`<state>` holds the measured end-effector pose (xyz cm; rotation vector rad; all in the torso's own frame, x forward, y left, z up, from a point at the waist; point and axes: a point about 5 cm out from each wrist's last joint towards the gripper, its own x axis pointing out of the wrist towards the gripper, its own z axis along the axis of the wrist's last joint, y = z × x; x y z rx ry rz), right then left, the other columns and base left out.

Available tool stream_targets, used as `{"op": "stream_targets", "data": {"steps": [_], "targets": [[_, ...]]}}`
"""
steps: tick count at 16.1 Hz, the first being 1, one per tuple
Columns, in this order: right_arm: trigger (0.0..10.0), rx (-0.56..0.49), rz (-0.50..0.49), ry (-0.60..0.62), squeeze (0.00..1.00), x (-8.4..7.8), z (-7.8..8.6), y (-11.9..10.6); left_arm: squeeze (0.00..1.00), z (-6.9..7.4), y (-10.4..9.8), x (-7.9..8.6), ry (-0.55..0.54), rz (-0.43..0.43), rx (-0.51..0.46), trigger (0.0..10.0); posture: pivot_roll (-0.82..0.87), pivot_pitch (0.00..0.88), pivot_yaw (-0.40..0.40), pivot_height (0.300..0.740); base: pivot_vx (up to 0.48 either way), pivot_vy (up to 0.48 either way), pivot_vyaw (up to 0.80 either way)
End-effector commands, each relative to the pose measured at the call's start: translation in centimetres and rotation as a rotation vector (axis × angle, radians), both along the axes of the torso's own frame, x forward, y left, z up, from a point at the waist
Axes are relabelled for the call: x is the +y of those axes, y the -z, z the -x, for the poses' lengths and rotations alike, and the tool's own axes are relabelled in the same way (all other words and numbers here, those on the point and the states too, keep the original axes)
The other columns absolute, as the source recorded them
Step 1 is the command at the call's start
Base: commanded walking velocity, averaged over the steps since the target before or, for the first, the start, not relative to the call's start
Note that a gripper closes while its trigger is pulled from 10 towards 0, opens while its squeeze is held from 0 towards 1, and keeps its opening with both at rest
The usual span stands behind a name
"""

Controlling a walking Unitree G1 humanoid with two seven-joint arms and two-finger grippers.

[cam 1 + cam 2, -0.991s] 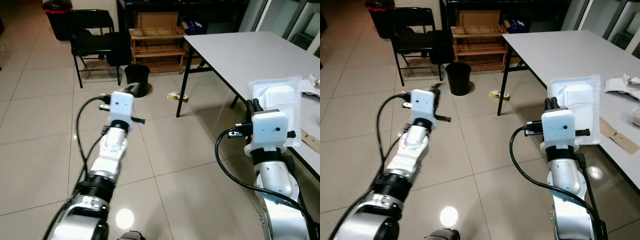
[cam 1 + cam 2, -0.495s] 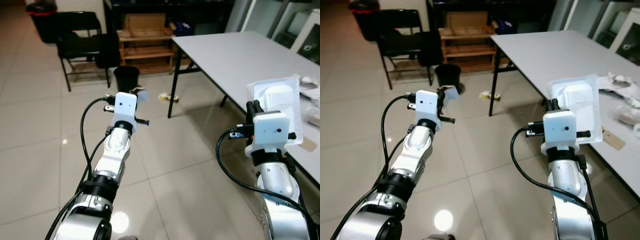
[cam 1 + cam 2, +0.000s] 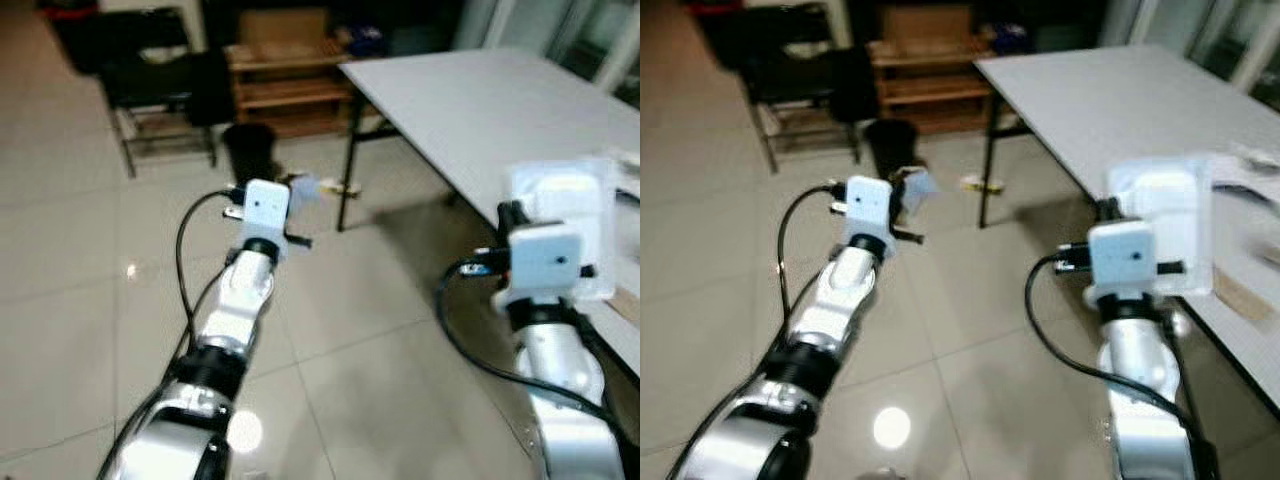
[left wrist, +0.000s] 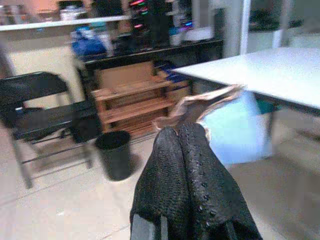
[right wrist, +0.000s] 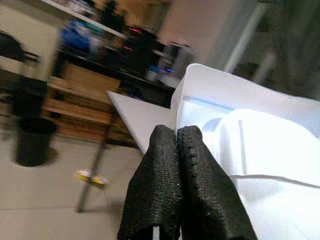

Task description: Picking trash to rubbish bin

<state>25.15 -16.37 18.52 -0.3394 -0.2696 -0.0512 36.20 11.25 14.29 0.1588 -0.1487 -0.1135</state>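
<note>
Over the tiled floor [image 3: 90, 330], the left gripper [image 4: 182, 131] is raised at the end of its outstretched arm, its two black fingers [image 4: 197, 165] pressed together on a scrap of trash [image 4: 220, 120], a crumpled pale-blue and tan piece that sticks out past the fingertips. From the head views the same scrap [image 3: 917, 184] shows just beyond the white wrist housing, held in the air between the robot and the small black rubbish bin [image 3: 250, 150]. The bin stands on the floor ahead of the gripper, well apart from it, in front of a low wooden rack [image 3: 290, 85] and beside a black folding chair [image 3: 150, 85].

The right gripper [image 5: 175, 135] is also clenched, fingers closed against each other at the edge of a white plastic package [image 5: 250, 150]; the wrist view shows the package directly against the fingers, but whether it is actually pinched cannot be told. In the head views this package [image 3: 1170, 215] appears just past the right wrist, at the near edge of the grey table [image 3: 480, 100].

A small yellow item [image 3: 348, 186] lies on the floor by the table leg [image 3: 346, 180], near the table's far-left corner. More pale wrappers [image 3: 1255, 160] lie along the table's right edge, blurred.
</note>
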Motion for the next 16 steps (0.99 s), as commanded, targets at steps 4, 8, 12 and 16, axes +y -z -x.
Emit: {"op": "stream_targets", "data": {"steps": [4, 8, 12, 16], "targets": [[10.0, -0.006, 0.009, 0.002, 0.00, -0.29, 0.23, -0.07, 0.00, -0.10, 0.07, 0.03, -0.005, 0.006, 0.010, 0.0, 0.14, 0.036, -0.032, 0.740, 0.480, 0.000, 0.75], [10.0, -0.009, 0.008, 0.007, 0.00, -0.39, 0.20, -0.14, 0.00, -0.13, 0.21, 0.07, -0.007, 0.005, 0.017, 0.0, 0.13, 0.038, -0.035, 0.740, 0.480, 0.000, 0.40], [10.0, -0.009, 0.009, -0.002, 0.00, -0.33, 0.16, -0.15, 0.00, -0.09, 0.34, 0.05, -0.010, 0.005, 0.021, 0.0, 0.14, 0.038, -0.038, 0.740, 0.480, 0.000, 0.00], [10.0, -0.009, 0.008, -0.003, 0.00, -0.29, 0.09, -0.18, 0.00, -0.12, 0.37, 0.10, -0.011, 0.005, 0.023, 0.0, 0.14, 0.038, -0.039, 0.740, 0.480, 0.000, 0.00]]}}
